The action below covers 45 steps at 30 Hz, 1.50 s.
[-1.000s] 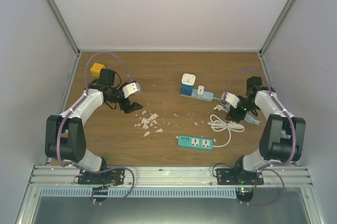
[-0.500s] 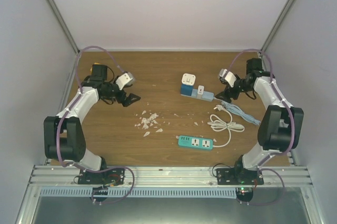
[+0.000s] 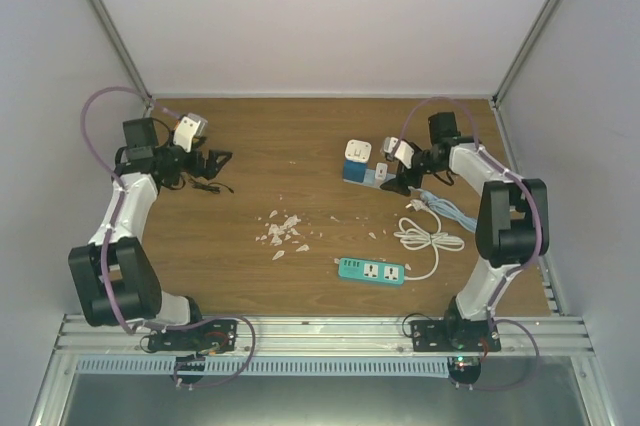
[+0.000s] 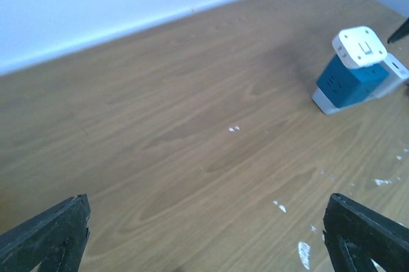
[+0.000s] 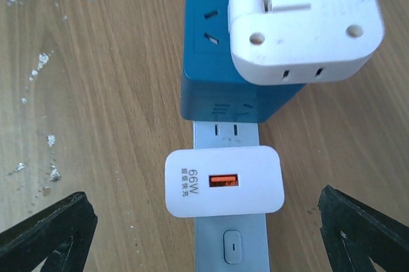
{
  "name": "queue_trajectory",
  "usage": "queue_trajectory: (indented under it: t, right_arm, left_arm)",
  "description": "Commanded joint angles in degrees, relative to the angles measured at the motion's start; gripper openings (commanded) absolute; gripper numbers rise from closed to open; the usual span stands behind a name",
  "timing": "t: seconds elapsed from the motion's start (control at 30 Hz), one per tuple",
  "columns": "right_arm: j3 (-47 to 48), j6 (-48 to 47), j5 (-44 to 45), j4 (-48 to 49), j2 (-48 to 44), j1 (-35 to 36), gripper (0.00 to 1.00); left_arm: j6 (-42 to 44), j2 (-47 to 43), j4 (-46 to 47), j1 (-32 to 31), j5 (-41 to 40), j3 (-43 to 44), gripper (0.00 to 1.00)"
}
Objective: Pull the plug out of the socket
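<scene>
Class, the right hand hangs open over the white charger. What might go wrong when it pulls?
1. Nothing pins the power strip; the left hand is far off, so the strip may lift with the charger.
2. The blue cube and its white adapter sit right beside it; the right hand might catch them instead.

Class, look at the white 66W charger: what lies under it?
Under the charger lies a pale power strip, running up to the blue socket cube. Its slots and switch show; the charger's pins are covered.
</scene>
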Motion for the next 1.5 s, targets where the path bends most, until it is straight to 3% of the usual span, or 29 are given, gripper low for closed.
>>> queue_trajectory:
  t: [0.0, 0.2, 0.5, 0.63, 0.93, 1.27, 1.47]
  right_arm:
    - [1.37, -3.19, 0.86, 2.35, 3.04, 1.3, 0.94]
    - [2.17, -2.17, 2.72, 4.49, 5.84, 4.31, 0.86]
    - [2.05, -2.02, 5.07, 7.28, 8.51, 5.96, 0.56]
    - [1.74, -2.37, 3.7, 7.31, 8.48, 6.58, 0.47]
    - [-1.01, -1.25, -0.5, 7.18, 7.08, 10.26, 0.43]
    - [-3.98, 2.79, -5.0, 8.38, 5.2, 16.96, 0.42]
    - [-5.86, 5.52, -7.03, 9.5, 3.37, 22.08, 0.41]
  left_arm:
    - [-3.47, -5.85, 10.2, 1.38, -3.72, -1.9, 0.99]
    - [0.24, -4.32, 6.21, 3.81, -4.52, 3.24, 0.99]
    - [0.98, -7.74, 8.33, 5.53, -3.37, 0.3, 0.99]
    - [1.09, -8.63, 9.09, 5.62, -2.77, -0.23, 0.99]
    - [6.08, -8.68, 6.56, 5.55, 4.12, -0.21, 0.99]
    - [10.28, -7.96, 2.85, 5.01, 6.3, -0.01, 0.99]
    - [19.89, -7.89, -5.94, 2.11, 8.43, 0.05, 0.99]
